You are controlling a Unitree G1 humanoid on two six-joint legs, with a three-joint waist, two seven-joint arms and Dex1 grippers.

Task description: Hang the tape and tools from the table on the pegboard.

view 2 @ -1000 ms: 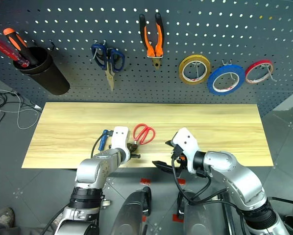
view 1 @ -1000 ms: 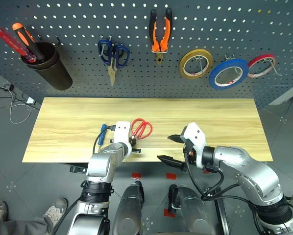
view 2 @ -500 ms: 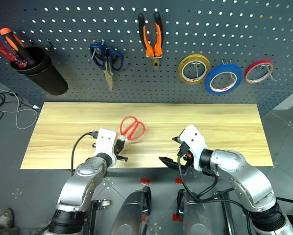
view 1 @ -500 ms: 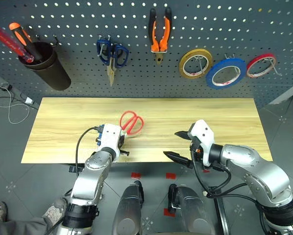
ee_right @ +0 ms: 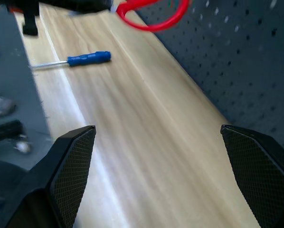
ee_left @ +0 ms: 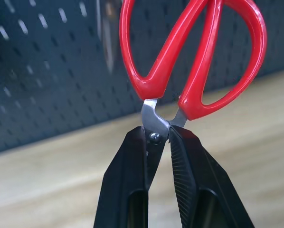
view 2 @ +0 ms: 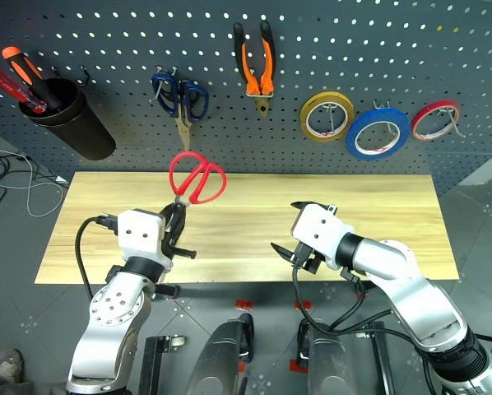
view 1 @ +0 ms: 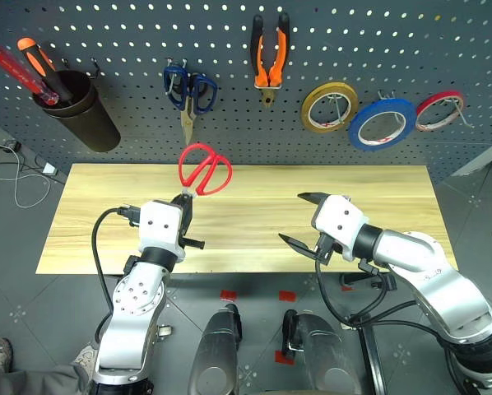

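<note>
Scissors [view 1: 203,170] with red handles are held up in the air by the left gripper [view 1: 183,206], whose two black fingers are clamped on the blades near the pivot, so the handle loops point up toward the pegboard [view 1: 131,90]. They hang above the back part of the table [view 1: 378,197], touching nothing else. The right gripper [view 1: 302,218] hovers over the table's right half with its fingers spread wide and nothing between them. A blue-handled screwdriver [ee_right: 87,59] lies flat on the tabletop, seen from the right wrist. On the pegboard, the pliers [view 1: 269,51] hang near the middle, the blue tape [view 1: 382,123] sits between a yellow roll [view 1: 329,106] and a thin red roll [view 1: 440,110], blue scissors [view 1: 189,90] hang further left, and a black cup [view 1: 80,105] holds two screwdrivers [view 1: 34,66]
</note>
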